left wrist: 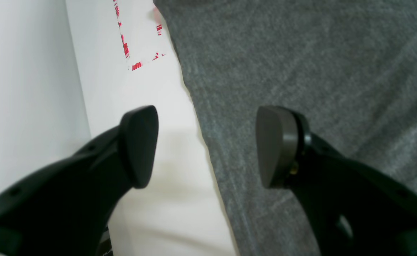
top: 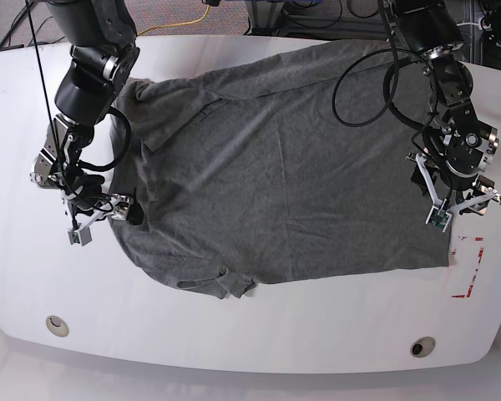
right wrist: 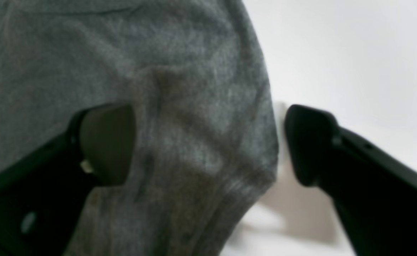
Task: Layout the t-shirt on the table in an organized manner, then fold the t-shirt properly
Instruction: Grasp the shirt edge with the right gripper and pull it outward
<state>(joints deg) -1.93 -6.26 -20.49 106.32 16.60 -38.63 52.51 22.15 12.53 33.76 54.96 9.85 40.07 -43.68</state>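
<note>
The grey t-shirt (top: pixel 275 175) lies spread out across the white table (top: pixel 234 334), with a sleeve bunched at its near edge. My left gripper (left wrist: pixel 208 145) is open and straddles the t-shirt (left wrist: pixel 300 71) along its side edge; one finger is over bare table (left wrist: pixel 165 106), the other over cloth. In the base view that left gripper (top: pixel 459 205) hangs at the shirt's right edge. My right gripper (right wrist: pixel 208 142) stands open around a rounded hump of the t-shirt (right wrist: pixel 194 106), with cloth between the fingers but not pinched. In the base view this right gripper (top: pixel 104 213) is at the shirt's left edge.
A red tape rectangle (top: pixel 472 267) marks the table just beyond the shirt's right corner and shows as red tape (left wrist: pixel 126 46) in the left wrist view. Two round cable holes (top: pixel 57 324) (top: pixel 422 345) sit near the front edge. Cables lie on the floor behind the table.
</note>
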